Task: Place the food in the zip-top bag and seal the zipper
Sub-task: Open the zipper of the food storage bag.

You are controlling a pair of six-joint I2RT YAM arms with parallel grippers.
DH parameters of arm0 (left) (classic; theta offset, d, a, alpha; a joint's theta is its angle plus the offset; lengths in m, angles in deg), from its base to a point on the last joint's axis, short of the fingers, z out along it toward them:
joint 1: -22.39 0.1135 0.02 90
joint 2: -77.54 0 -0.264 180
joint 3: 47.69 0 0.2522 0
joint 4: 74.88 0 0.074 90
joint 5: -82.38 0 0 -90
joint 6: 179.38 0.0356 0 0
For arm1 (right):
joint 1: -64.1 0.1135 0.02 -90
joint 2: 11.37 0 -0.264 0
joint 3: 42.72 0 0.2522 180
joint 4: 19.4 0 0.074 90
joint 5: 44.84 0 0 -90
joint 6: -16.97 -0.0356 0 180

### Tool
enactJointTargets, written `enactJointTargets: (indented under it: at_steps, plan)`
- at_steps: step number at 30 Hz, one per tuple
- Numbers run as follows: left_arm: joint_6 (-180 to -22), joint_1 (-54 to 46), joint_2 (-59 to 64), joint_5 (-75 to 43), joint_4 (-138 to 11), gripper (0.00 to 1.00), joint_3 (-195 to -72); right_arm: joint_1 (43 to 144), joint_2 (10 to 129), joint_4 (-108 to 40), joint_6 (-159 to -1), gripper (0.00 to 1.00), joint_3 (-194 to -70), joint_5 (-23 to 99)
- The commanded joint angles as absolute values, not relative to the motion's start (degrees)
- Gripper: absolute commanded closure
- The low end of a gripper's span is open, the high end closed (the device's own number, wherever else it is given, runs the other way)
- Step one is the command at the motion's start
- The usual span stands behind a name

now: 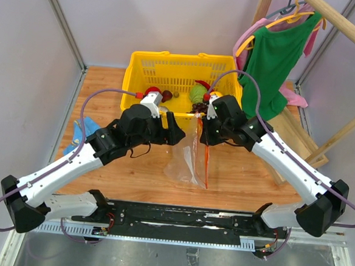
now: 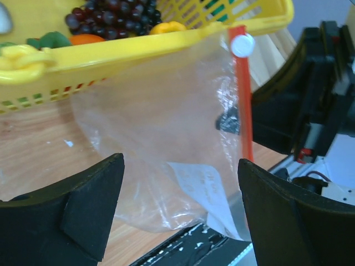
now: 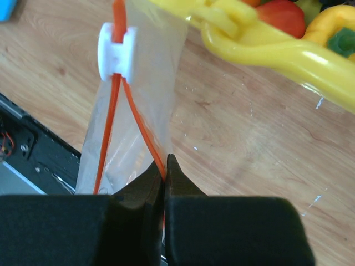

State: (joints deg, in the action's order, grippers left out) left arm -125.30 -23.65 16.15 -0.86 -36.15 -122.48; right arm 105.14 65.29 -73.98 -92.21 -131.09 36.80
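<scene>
Between the two arms, just in front of the yellow basket (image 1: 131, 75), the zip-top bag (image 1: 182, 164) is held up from the table (image 1: 253, 181) by one edge. One side of the orange zipper (image 3: 118, 14) is pinched by the right tool (image 3: 165, 166), which is shut tight on it, likely so the mouth is kept apart for filling. The left tool (image 2: 180, 191) is spread wide, pointed at the bag, and nothing is held in it. Both arms are stretched forward and bent in toward the middle. The food (image 1: 198, 96) is seen in the basket; none is seen in the bag.
</scene>
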Motion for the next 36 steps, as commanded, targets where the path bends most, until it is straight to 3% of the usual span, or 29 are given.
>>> enactJointTargets:
  at_steps: [1,11,22,30,36]
  plan:
    - [-127.1,-26.5,15.7,1.7,-39.7,0.14,-123.5,106.4,64.7,-69.2,-99.3,0.99,-131.9,41.4]
    - [-125.7,-28.6,16.3,5.0,-35.2,0.14,-124.8,111.1,66.2,-66.2,-107.9,0.99,-132.7,47.1]
    - [-123.1,-36.8,13.5,17.2,-28.1,0.18,-127.9,114.5,66.6,-64.2,-112.2,0.99,-132.4,51.2]
    - [-122.3,-40.3,8.4,25.4,-20.2,0.27,-131.1,114.6,65.2,-64.3,-111.9,0.99,-131.9,51.7]
    - [-123.8,-40.3,8.9,31.6,-14.0,0.4,-132.2,114.6,65.5,-65.9,-110.1,0.99,-131.9,51.7]
